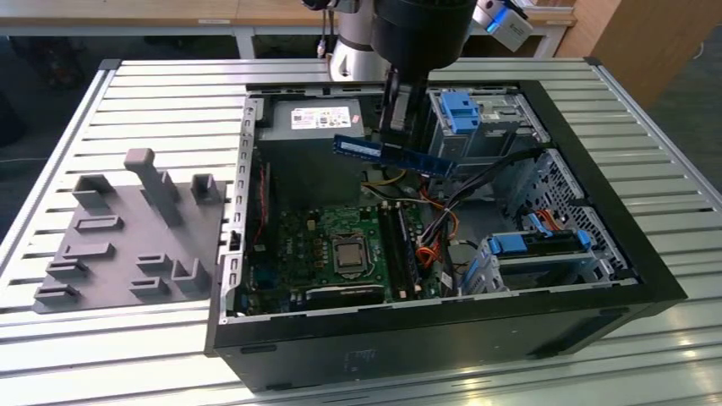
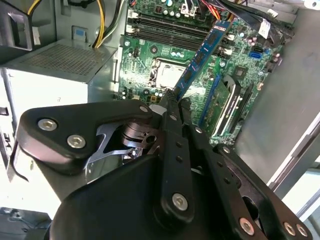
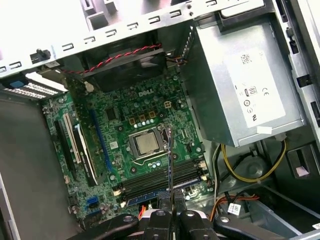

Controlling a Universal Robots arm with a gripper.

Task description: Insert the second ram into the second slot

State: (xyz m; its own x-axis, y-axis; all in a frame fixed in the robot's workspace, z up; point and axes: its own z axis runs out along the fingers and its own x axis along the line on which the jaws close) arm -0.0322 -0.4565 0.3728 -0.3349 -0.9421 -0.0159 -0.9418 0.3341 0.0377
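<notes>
Second wrist view: claw (image 2: 175, 101) clamped tight on the second ram (image 2: 204, 51).

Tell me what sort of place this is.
Probably a robotics lab bench: an open computer case on a slatted metal table, a grey fixture plate beside it, the tool holding the second ram.

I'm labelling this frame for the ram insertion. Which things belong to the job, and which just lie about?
Job: gripper, shut on the second ram; memory slots.
Lying about: power supply, grey fixture plate, blue drive-bay clip, processor socket.
</notes>
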